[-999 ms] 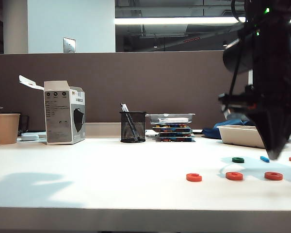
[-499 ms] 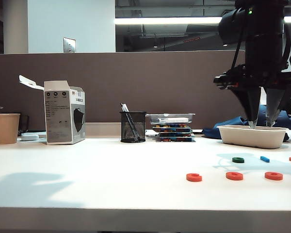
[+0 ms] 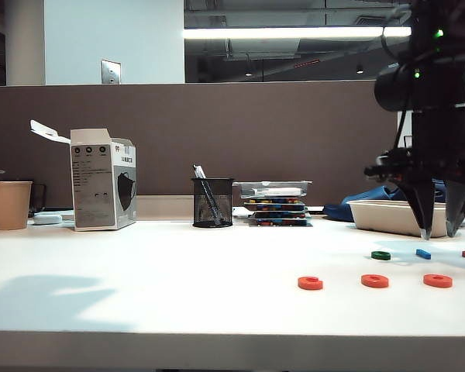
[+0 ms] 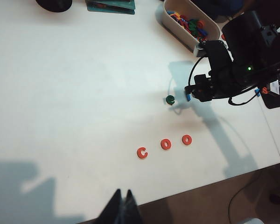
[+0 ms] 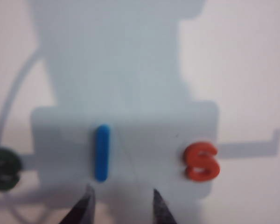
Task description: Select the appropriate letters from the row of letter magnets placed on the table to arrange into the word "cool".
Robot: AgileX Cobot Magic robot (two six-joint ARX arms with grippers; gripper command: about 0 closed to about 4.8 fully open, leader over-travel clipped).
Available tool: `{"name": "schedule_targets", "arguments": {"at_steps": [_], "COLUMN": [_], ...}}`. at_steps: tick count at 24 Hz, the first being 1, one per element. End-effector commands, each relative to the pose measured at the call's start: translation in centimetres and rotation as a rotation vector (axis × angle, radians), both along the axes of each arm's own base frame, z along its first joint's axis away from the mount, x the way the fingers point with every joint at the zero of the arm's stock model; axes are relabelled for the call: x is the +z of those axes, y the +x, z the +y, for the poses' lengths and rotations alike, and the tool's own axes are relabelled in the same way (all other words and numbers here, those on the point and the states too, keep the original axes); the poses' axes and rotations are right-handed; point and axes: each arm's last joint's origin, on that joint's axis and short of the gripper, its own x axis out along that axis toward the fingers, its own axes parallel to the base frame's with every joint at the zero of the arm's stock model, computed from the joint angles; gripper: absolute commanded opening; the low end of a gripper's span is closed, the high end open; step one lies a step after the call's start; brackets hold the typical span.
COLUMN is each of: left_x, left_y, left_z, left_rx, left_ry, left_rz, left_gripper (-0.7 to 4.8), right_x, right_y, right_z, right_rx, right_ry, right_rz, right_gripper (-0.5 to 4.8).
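Note:
Three red-orange letters lie in a line near the table's front: a c (image 4: 142,152) (image 3: 310,283), an o (image 4: 165,144) (image 3: 374,280) and a second o (image 4: 186,139) (image 3: 437,280). Behind them lie a dark green ring (image 3: 380,255) (image 5: 3,168), a light-blue bar (image 3: 423,253) (image 5: 101,151) and a red s (image 5: 201,161). My right gripper (image 3: 439,231) (image 5: 122,193) hangs open and empty just above the blue bar. My left gripper (image 4: 122,193) is shut and empty over the table's front edge (image 4: 177,196).
A shallow tray (image 3: 387,217) (image 4: 177,28) of mixed letters stands behind the right gripper. At the back are stacked flat boxes (image 3: 277,203), a mesh pen holder (image 3: 212,202), a white carton (image 3: 102,180) and a paper cup (image 3: 10,204).
The right gripper rose from the table by the blue bar, opened over the tray, then came down and to the right above the bar. No letters moved.

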Motion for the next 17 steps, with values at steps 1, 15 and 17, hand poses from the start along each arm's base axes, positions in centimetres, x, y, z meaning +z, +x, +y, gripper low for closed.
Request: {"name": "schedule_targets", "arguments": {"at_steps": [1,15,17], "left_x": [0.2,0.2,0.2], "left_y": [-0.1,0.0,0.0], "left_z": [0.0,0.0,0.0], "left_rx": [-0.003,-0.003,-0.002], "left_ry": [-0.008,-0.008,-0.008], "left_rz": [-0.012,-0.012,-0.012], "left_gripper": [-0.04,-0.04,-0.04], "right_x": [-0.1,-2.9,-3.5], "right_y": [0.7,1.8,1.5], "right_z": [-0.1,0.4,0.8], "right_rx": [-0.003,-0.004,-0.004], "right_ry": [0.02,0.033,0.026], "right_rz": [-0.036,0.045,0.093], "right_gripper": [1.53,1.11,0.23]}}
